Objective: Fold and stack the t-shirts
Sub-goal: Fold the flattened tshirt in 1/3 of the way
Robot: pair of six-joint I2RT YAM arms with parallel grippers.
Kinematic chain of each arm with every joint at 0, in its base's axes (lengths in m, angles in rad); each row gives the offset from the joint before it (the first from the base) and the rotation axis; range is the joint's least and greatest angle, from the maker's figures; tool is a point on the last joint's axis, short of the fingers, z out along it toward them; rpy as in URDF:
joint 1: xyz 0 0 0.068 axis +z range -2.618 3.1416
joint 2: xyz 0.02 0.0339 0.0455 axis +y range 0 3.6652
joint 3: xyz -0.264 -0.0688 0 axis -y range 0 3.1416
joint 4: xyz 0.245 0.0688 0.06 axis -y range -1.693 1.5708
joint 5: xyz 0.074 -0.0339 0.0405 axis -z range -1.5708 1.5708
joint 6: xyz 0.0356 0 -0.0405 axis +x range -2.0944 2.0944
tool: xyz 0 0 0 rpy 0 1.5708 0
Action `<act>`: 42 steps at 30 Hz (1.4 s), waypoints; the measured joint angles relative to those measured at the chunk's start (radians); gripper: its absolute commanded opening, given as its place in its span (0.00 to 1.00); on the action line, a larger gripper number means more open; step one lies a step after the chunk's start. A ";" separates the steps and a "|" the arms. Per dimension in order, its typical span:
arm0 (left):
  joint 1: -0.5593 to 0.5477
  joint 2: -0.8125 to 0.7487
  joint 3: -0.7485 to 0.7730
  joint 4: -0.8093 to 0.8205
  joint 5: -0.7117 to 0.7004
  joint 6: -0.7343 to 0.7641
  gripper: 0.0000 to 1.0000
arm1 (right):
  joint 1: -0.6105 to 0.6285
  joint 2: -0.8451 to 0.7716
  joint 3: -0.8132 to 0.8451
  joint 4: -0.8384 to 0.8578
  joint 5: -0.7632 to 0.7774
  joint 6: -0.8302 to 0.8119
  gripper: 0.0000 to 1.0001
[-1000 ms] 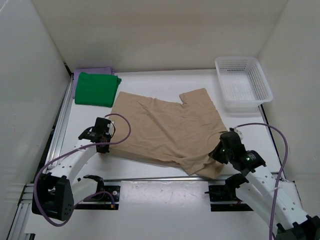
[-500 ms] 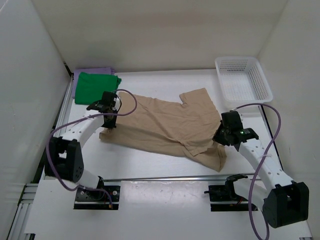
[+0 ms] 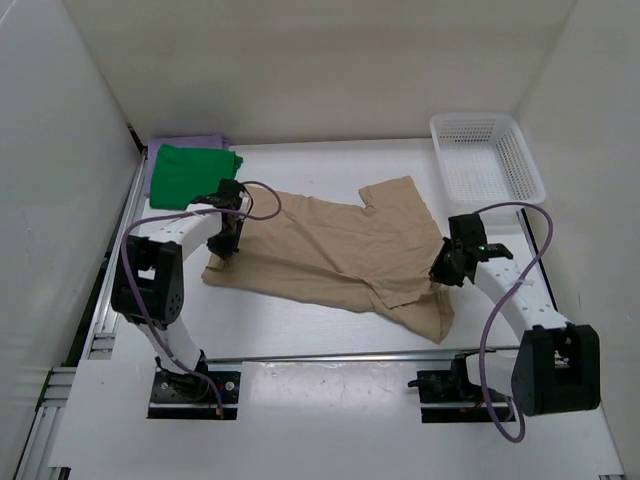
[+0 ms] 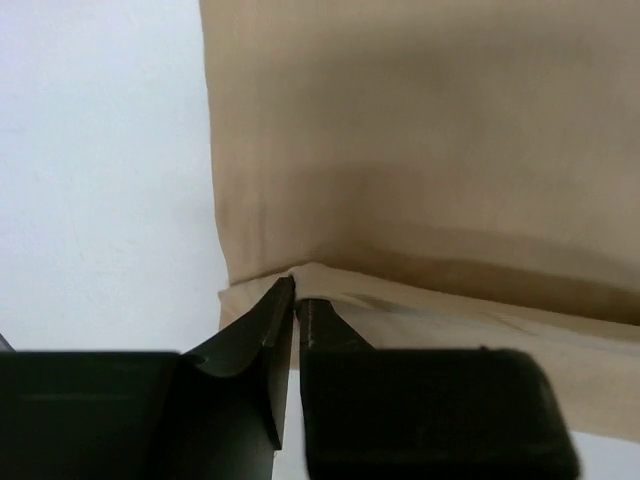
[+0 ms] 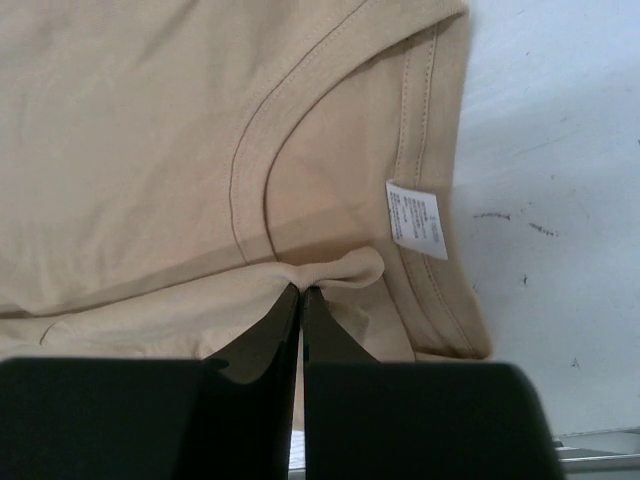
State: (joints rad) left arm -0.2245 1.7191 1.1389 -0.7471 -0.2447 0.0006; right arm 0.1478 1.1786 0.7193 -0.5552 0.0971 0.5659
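Tan t-shirt [image 3: 335,245], soft beige cloth, short-sleeved: lying partly doubled over itself, spanning the gap between the two grippers.

Left gripper [image 3: 226,248]: sitting at the shirt's left edge. Jaws are nearly together with only a thin slit showing, and a ridge of cloth is puckering at the tips, so it is reading as a pinch, though a slack one.

Right gripper [image 3: 443,272]: sitting at the shirt's right edge, jaws pressed fully together on a small raised tuck of tan cloth.

Step, as judged: the first fold, both arms carrying a pinched edge across the shirt's body. Next move is calling for laying that edge down flat and square, then letting go on both sides without dragging the layer back.

Bright green folded t-shirt [image 3: 190,176]: resting beyond the left gripper, near it, on top of a lavender purple t-shirt [image 3: 186,143].

White plastic mesh basket [image 3: 444,165]: standing beyond the right gripper, well apart.

Right wrist view alone is showing a curved neckline seam and a white label [image 5: 418,218] just beyond its tips [image 5: 302,292]. Left wrist view alone is showing the shirt's straight side edge, with bare white table [image 4: 100,180] left of its tips [image 4: 296,295]. Only the top view is showing the stack and basket.
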 measured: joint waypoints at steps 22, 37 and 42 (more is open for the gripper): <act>0.372 0.074 0.254 -0.136 0.098 -0.002 0.88 | -0.055 0.095 0.217 -0.195 0.010 0.026 0.82; 0.314 0.122 0.028 -0.132 0.273 -0.002 0.55 | -0.038 -0.081 -0.213 -0.225 -0.094 0.208 0.73; 0.314 0.137 0.039 -0.144 0.312 -0.004 0.11 | -0.049 -0.082 -0.236 -0.201 -0.121 0.232 0.00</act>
State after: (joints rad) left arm 0.0895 1.8557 1.1782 -0.8913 0.0669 -0.0032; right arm 0.0990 1.0966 0.4835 -0.7559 -0.0235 0.7975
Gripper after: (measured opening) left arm 0.139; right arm 0.218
